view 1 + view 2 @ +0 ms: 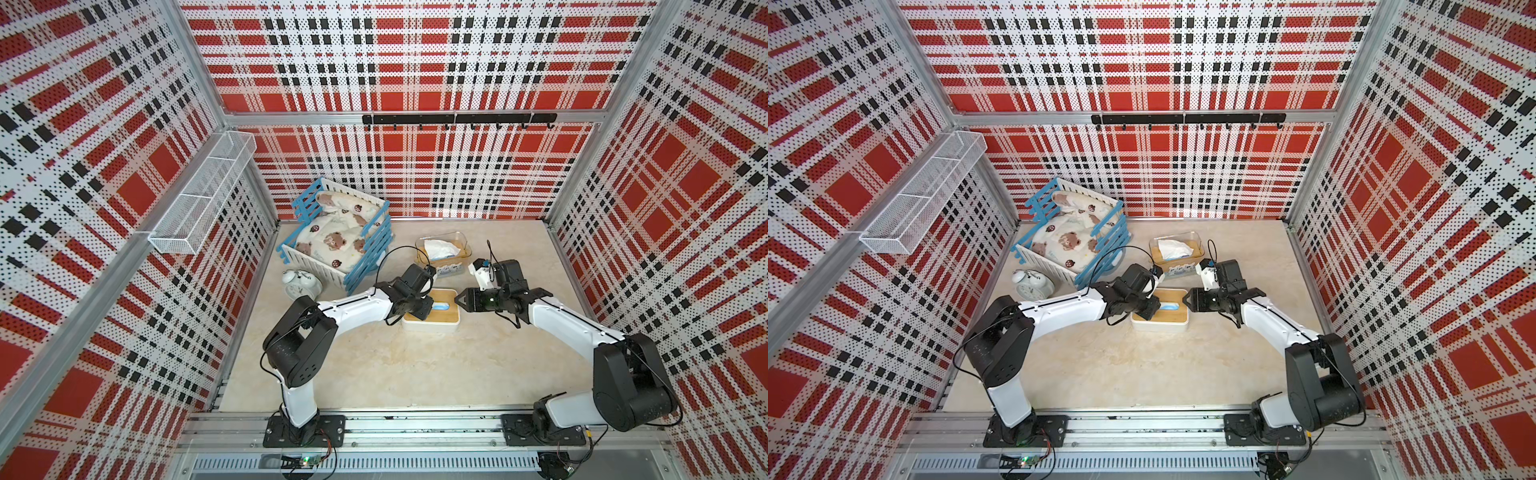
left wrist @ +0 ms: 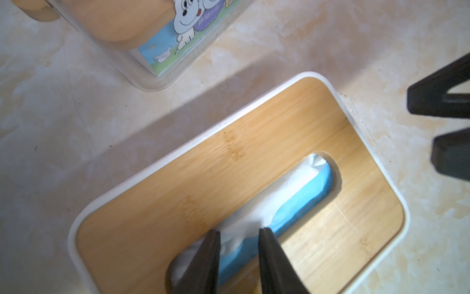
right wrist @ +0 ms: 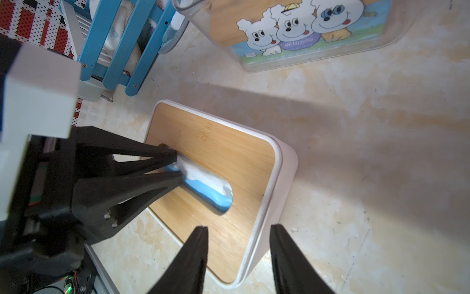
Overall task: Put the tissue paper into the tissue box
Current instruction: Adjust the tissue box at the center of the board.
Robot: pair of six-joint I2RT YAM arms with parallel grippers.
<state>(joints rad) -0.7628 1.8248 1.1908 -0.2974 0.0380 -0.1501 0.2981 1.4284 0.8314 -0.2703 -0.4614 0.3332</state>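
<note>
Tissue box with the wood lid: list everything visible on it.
The tissue box is a white, rounded-corner tub with a bamboo-look lid seated flush and an oval slot in the middle. It sits flat on the marbled table. A blue-and-white tissue pack shows through the slot. The left hand has its tips at one slot end, astride white tissue. The right hand hovers open, not touching.

No writing is coming through legibly anywhere. The tissue paper pack (image 3: 305, 33) lying inside the clear box (image 3: 400, 25) is showing cartoon dogs above a purple banner (image 3: 299, 43). The banner is carrying a few pale characters, too blurred to read. In both top views the alarm clock (image 1: 302, 284) is facing upward, its dial numerals too small to tell.
</note>
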